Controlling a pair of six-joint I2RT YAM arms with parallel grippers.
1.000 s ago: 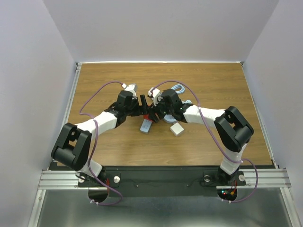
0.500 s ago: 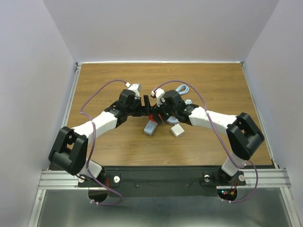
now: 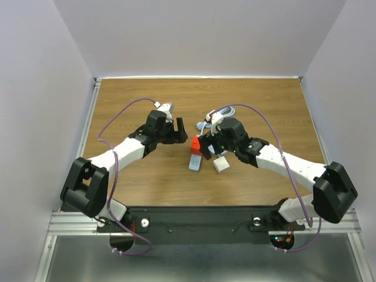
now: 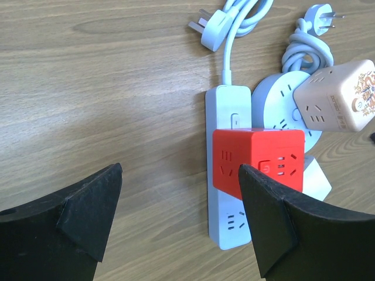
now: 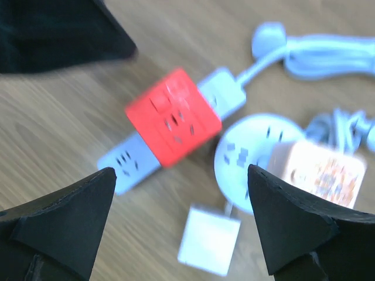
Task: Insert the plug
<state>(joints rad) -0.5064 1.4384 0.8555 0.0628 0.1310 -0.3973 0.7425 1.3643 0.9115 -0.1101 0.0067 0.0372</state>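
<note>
A red cube plug (image 3: 195, 145) stands on the middle of a white power strip (image 3: 194, 163) near the table's middle. In the left wrist view the red cube (image 4: 258, 161) covers the strip's (image 4: 228, 117) middle, and one socket near the strip's end shows bare. My left gripper (image 3: 181, 132) hovers open just left of the cube, its fingers (image 4: 88, 211) wide apart with nothing between them. My right gripper (image 3: 205, 147) is open just right of the cube (image 5: 173, 117) and holds nothing.
A round white socket (image 4: 287, 105) carries a beige patterned adapter (image 4: 337, 96). A small white cube (image 3: 221, 164) lies beside the strip. Coiled white cables with plugs (image 4: 214, 32) lie behind. The wooden table (image 3: 129, 100) is walled on three sides.
My right gripper opened, let go of the red cube and drew back to the right. The strip with the cube shifted right and nearer. The left gripper barely moved.
</note>
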